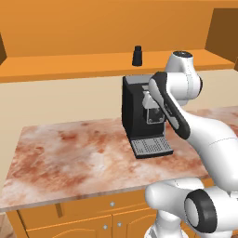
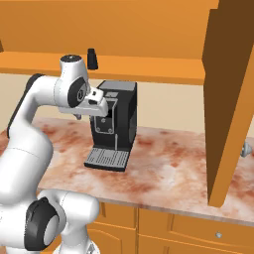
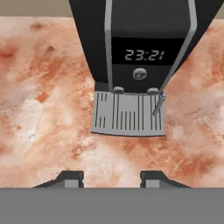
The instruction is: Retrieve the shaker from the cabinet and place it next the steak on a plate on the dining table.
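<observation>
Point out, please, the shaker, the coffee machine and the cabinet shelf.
shaker point(image 1: 137, 56), left base view, middle of its black body.
coffee machine point(image 2: 121, 116), right base view, dark side panel.
cabinet shelf point(image 1: 69, 65), left base view, bare orange board.

Matt black shaker point(image 1: 137, 56); orange wood cabinet point(image 1: 93, 32); marbled stone counter point(image 1: 69, 158); glossy black coffee mach. point(image 1: 137, 114).

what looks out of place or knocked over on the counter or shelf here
Nothing stands out. The shaker stands upright on the cabinet shelf, and the coffee machine sits square on the counter, with no spill around it.
</observation>
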